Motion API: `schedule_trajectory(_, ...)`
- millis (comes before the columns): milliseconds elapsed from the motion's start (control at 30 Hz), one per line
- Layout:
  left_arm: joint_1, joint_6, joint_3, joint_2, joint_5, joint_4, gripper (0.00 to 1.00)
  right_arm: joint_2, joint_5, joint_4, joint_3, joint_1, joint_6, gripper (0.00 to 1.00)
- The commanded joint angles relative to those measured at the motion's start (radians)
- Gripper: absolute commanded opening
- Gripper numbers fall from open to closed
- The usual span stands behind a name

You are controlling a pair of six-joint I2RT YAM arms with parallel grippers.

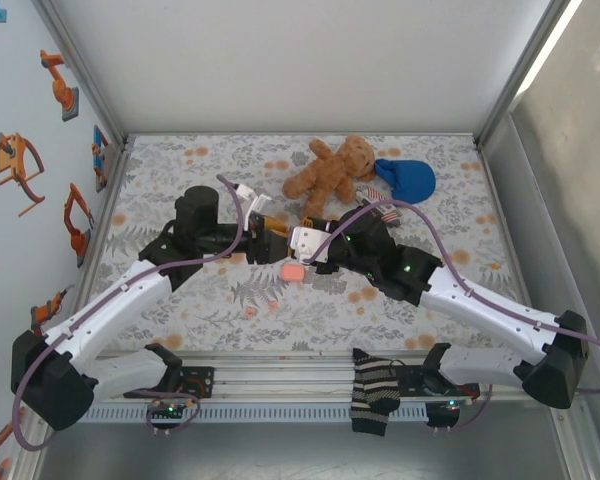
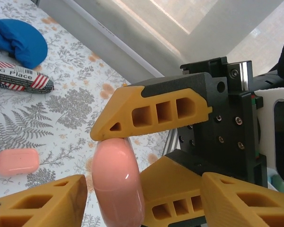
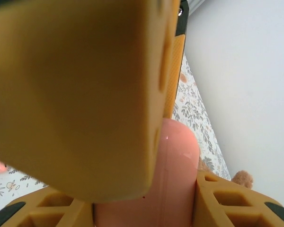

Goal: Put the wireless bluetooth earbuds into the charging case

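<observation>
Right gripper (image 2: 118,156) clamped on the pink charging case (image 2: 117,189), left gripper (image 1: 276,232) jaws apart astride it, probably a lid-opening step, needing a careful squeeze next

A brown teddy bear (image 1: 330,172) lies on its back near the far side of the table (image 1: 180,165). The table has a cover with grey leaves and orange flowers. Just to the right of the bear sits a soft blue thing (image 1: 405,178). A little thing with red and white stripes (image 1: 378,194) lies close to both. A stripy sock (image 1: 372,392) hangs over the near edge. Orange robot stickers (image 1: 20,165) dot the left wall.
</observation>
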Motion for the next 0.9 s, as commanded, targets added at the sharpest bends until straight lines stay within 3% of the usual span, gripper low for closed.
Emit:
schedule_trajectory(0,-0.010,0.013,0.015,0.009,0.001,0.036,0.60,-0.011,-0.001,-0.012,0.043,-0.003,0.014,0.33)
schedule_trajectory(867,-0.034,0.036,0.033,0.083,-0.010,0.019,0.39,-0.011,0.023,-0.032,0.055,-0.003,0.026,0.33)
